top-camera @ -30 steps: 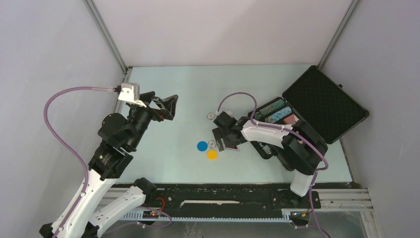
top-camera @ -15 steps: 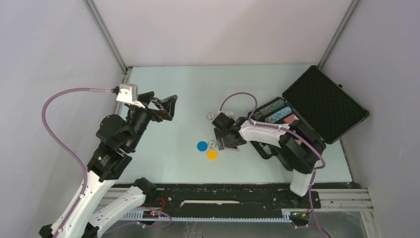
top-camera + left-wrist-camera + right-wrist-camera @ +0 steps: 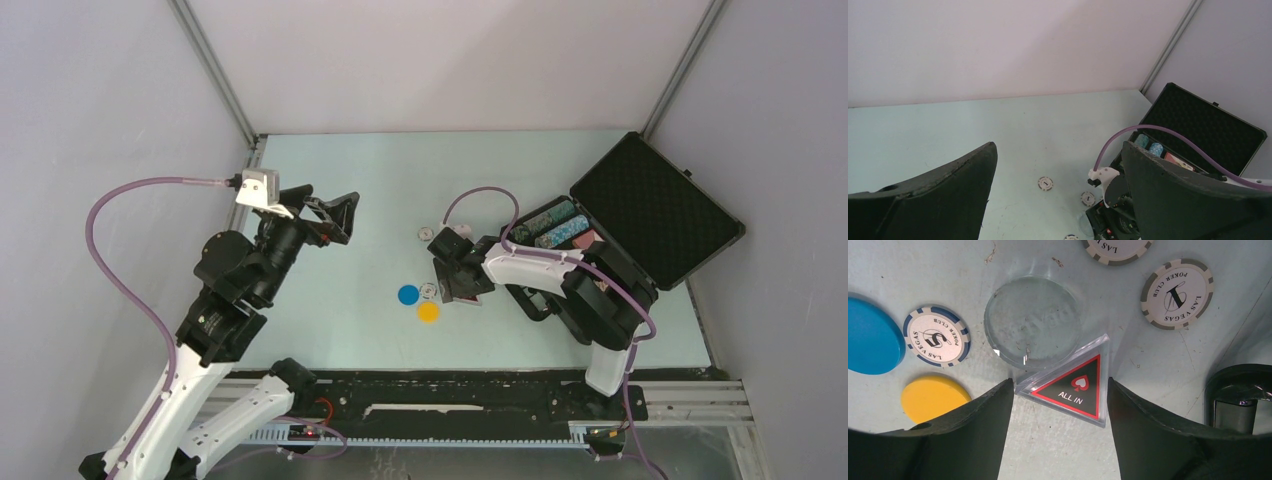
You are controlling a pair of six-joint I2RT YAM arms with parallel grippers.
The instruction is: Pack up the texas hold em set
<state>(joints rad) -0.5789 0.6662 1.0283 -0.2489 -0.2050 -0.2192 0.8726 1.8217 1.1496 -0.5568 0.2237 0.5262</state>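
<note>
The black case (image 3: pixel 655 210) lies open at the right, with rows of chips (image 3: pixel 555 225) in its foam base. On the table lie a blue disc (image 3: pixel 408 294), a yellow disc (image 3: pixel 428 312) and loose chips (image 3: pixel 427 233). My right gripper (image 3: pixel 455 285) is low over the table, open. In the right wrist view its jaws (image 3: pixel 1059 390) closely flank the red triangular "ALL IN" marker (image 3: pixel 1073 387), which lies flat against the clear disc (image 3: pixel 1032 322). My left gripper (image 3: pixel 335 215) is open and empty, raised at the left. The card deck is not clearly seen.
In the right wrist view the blue disc (image 3: pixel 870 337), the yellow disc (image 3: pixel 933 397) and Las Vegas chips (image 3: pixel 937 336) (image 3: pixel 1178 294) lie around the marker. The left wrist view shows the case (image 3: pixel 1208 120) and three loose chips (image 3: pixel 1045 183). Walls enclose the table.
My right gripper has barely moved over the marker. The left arm has barely moved.
</note>
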